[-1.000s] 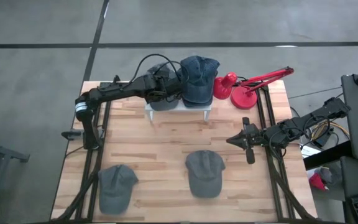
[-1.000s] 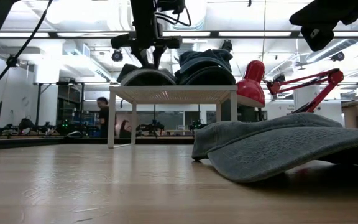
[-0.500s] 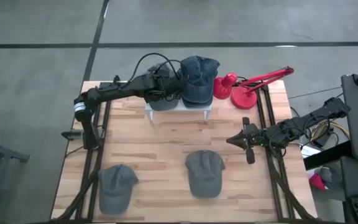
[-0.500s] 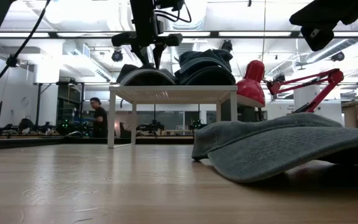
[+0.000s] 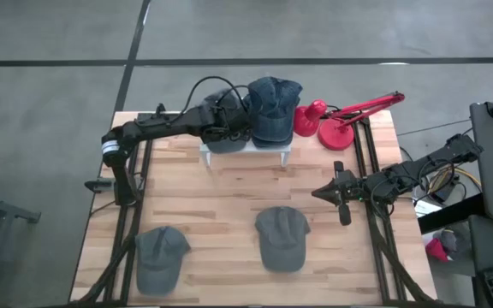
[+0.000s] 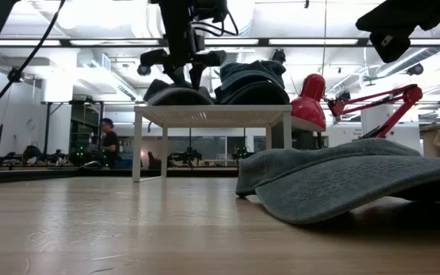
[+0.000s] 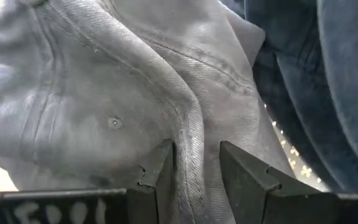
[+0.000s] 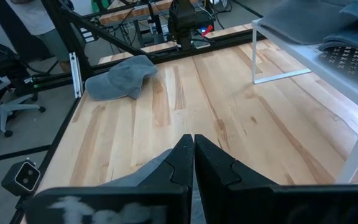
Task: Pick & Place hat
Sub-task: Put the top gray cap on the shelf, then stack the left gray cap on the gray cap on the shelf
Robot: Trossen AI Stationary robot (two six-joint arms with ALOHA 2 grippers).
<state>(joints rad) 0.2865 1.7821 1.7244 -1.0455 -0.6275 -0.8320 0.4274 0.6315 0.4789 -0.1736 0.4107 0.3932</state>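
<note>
pale wooden planks make up the table [image 5: 229, 184], with a busy workshop of benches and ceiling lights behind it in the low view, where a person stands far off at the back.

nearest the left edge, well behind the left gripper's reach, a grey cap [image 5: 159, 254] lies flat on the boards, and a second grey cap [image 5: 282, 238] lies further along toward the middle; both look like hats waiting their turn to be picked.

the left gripper [image 5: 222, 122] is stretched out over the small white stand [image 5: 245, 152] at the far side of the table. directly under it sits the grey hat [image 7: 104, 93], and the wrist view shows the fingers [image 7: 157, 171] parted a little, straddling a raised fold of the fabric without visibly pinching it, so my guess is it is either setting the hat down or has just let go. just beyond the gripper, touching the grey hat, a dark blue cap [image 5: 272, 109] shares the stand, which seems to be the drop-off spot.

past that stand a red desk lamp [image 5: 341, 118] leans over the table's corner.

the right gripper [image 5: 341, 195] waits at the right side, above the boards, fingers pressed together on nothing.
</note>
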